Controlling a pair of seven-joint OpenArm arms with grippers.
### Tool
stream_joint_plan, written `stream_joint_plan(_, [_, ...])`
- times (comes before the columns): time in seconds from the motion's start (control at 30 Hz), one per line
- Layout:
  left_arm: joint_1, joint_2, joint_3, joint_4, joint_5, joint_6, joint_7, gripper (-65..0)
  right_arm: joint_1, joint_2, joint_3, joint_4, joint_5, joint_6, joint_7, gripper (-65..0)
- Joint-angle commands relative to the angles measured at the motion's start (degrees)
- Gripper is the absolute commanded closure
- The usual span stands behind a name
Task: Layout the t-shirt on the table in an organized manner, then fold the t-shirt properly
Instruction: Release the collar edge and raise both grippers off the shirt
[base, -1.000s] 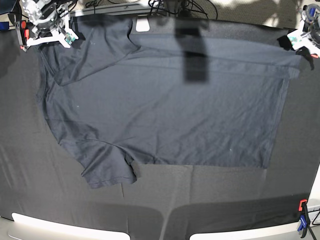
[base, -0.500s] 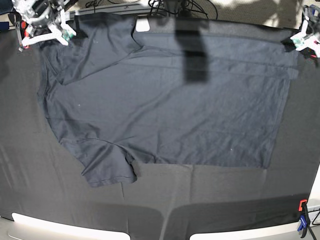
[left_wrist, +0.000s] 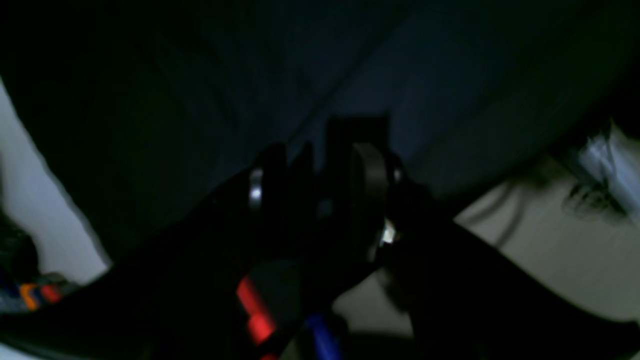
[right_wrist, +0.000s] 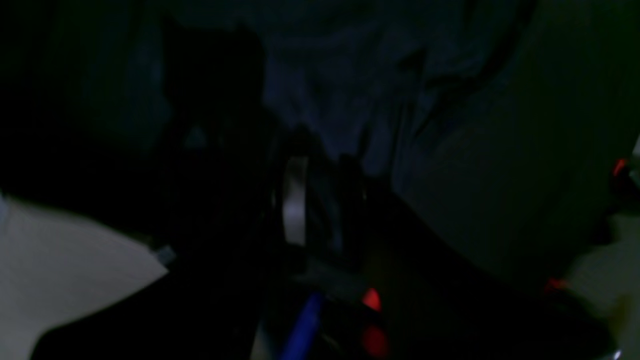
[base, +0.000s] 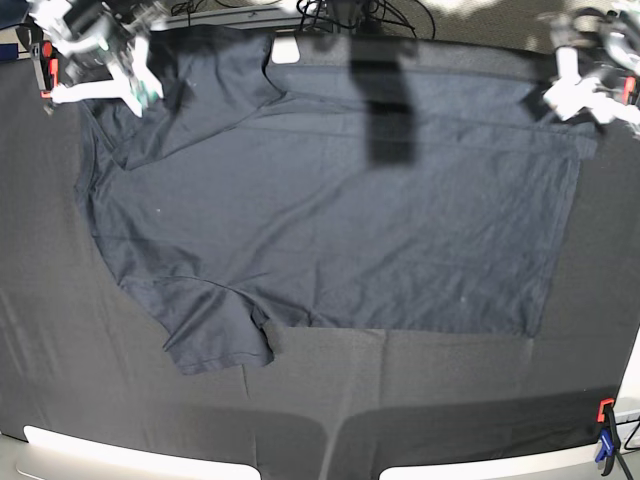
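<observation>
Spread wide across the table (base: 60, 330), the t-shirt (base: 330, 220): hem toward the right edge, collar toward the left, one sleeve flat near the front-left, the other folded over the body at the far-left corner. Layout nearly done, by the look of it, though not tidy yet.

Left gripper (base: 583, 92) blurred above the far-right corner, over the hem corner; jaws impossible to read in any view, nothing visibly pinched. Right gripper (base: 110, 72) over the far-left corner beside the folded sleeve; jaws likewise unreadable (wrist views too dark and smeared).

To finish the spread well: pinch only the top layer of the folded sleeve near its cuff, lift little, draw it out toward the far edge until flat. Smooth the hem corner square to the right edge. Avoid catching the black tablecloth with the shirt, both being dark and alike. Check for symmetry before folding.
</observation>
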Motion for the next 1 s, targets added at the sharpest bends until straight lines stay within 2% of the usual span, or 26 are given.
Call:
stream_joint_plan(0.0, [-0.3,0.9,-0.5,1.1,0.1,0.6,-1.7,-19.9,1.2,-0.8,0.3,1.1,1.2,-0.3,1.1,-11.2])
stream_joint_plan(0.13, [-2.7,6.7,-0.5,1.1,0.1,0.3,-2.1,-19.9,6.2,-7.5,0.3,1.1,6.1,-0.1,0.6,-11.4])
stream_joint_plan(0.2, [-3.3,8.0,-0.5,1.1,0.0,0.3,-2.3,-19.9,8.0,-9.7,0.3,1.1,7.7,1.3,-1.9,-15.4])
stream_joint_plan(0.3, [-3.5,8.6,-0.5,1.1,-0.5,0.3,-2.7,-19.9,9.4,-11.1,0.3,1.1,8.9,3.5,-7.8,-25.0])
stream_joint_plan(0.33, [-3.6,8.5,-0.5,1.1,-0.8,0.3,-2.8,-19.9,9.4,-11.1,0.4,1.1,8.9,3.8,-8.8,-26.2])
stream_joint_plan(0.43, [-3.5,8.5,-0.5,1.1,-0.8,0.3,-2.7,-19.9,7.8,-11.2,0.6,1.1,11.5,4.5,-9.1,-26.2])
stream_joint_plan(0.53, [-3.5,8.5,-0.5,1.1,-0.8,0.3,-2.7,-19.9,3.8,-12.4,2.5,1.1,11.4,7.1,-7.5,-26.1])
stream_joint_plan(0.67, [-3.7,8.5,-0.5,1.1,-0.8,0.3,-3.0,-19.9,-2.0,-15.7,11.1,1.1,14.2,11.8,-4.3,-26.1])
stream_joint_plan(0.83, [-5.2,8.6,-0.5,1.1,-1.0,0.2,-3.0,-19.9,-3.1,-21.4,26.3,1.1,27.6,21.1,-4.1,-26.1])
stream_joint_plan(0.97, [-5.8,8.5,-0.5,1.1,-3.9,0.1,-3.0,-19.9,-2.7,-24.0,34.5,-0.2,34.8,25.9,-6.5,-26.1])
